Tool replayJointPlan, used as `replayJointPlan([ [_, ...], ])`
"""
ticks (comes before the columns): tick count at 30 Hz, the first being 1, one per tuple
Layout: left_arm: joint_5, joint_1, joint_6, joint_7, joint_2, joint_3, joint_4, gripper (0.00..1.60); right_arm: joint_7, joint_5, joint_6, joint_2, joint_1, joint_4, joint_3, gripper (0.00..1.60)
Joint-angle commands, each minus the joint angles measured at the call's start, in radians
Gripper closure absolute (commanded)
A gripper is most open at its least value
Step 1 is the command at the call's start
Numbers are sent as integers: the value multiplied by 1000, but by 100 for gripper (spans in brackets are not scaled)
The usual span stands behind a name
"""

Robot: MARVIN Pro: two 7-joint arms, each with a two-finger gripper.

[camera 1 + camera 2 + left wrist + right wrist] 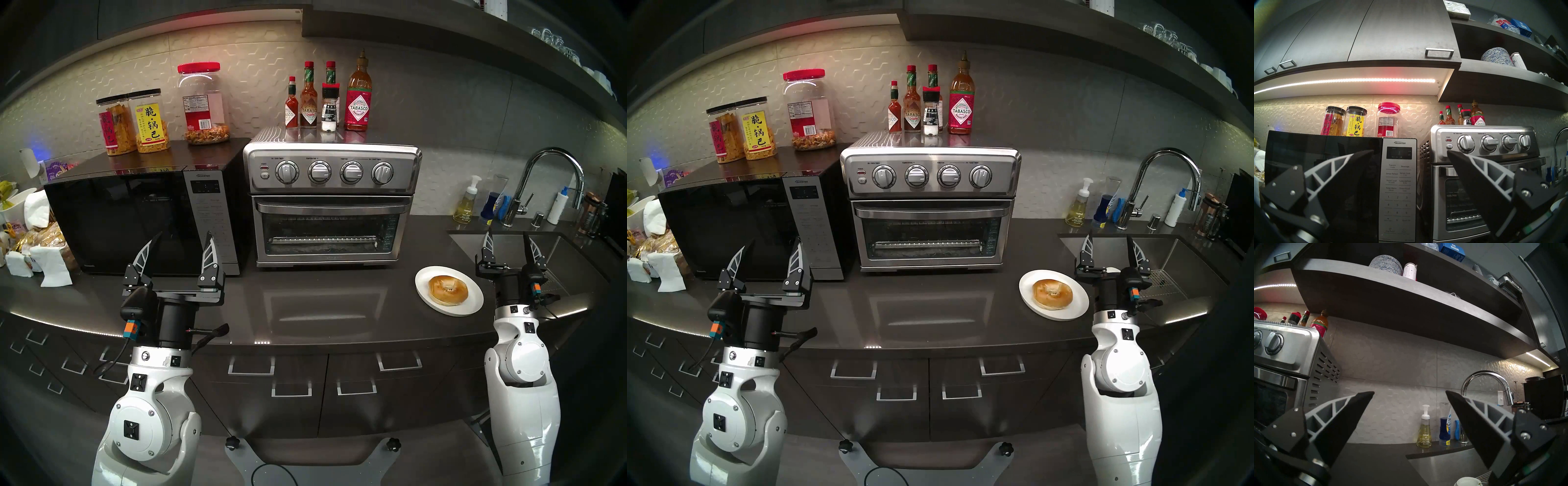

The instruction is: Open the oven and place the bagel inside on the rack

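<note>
Both my hands hang empty, fingers spread: left hand (183,246) before the microwave (118,217), right hand (508,243) beside the plate (475,303). Oven (330,207) door shut, facing me; rack (322,220) dim behind glass. Bagel (448,290) lies flat on plate, on desk (305,305) right of oven; hole barely visible.

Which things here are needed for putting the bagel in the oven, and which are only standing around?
Needed: oven, door closed; bagel; rack behind the glass.
Standing around: plate under the bagel; microwave; sauce bottles; snack jars; faucet; soap bottle.
</note>
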Motion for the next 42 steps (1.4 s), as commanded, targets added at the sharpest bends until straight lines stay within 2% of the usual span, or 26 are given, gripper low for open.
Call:
replayJointPlan([
  [1,0,-1,-1,0,0,0,-18,0,21,11,-21,16,-13,-44,13,0],
  [7,0,-1,-2,0,0,0,-18,0,60,47,-15,63,26,9,53,0],
  [16,0,-1,-2,-1,0,0,-18,0,130,69,-34,125,63,75,74,0],
  [23,0,-1,-2,-1,0,0,-17,0,224,72,-98,190,91,142,89,0],
  [34,0,-2,-3,-1,0,0,-16,0,312,84,-147,271,163,208,117,0],
  [42,0,-2,-3,-1,0,0,-16,0,474,78,-199,367,199,296,116,0],
])
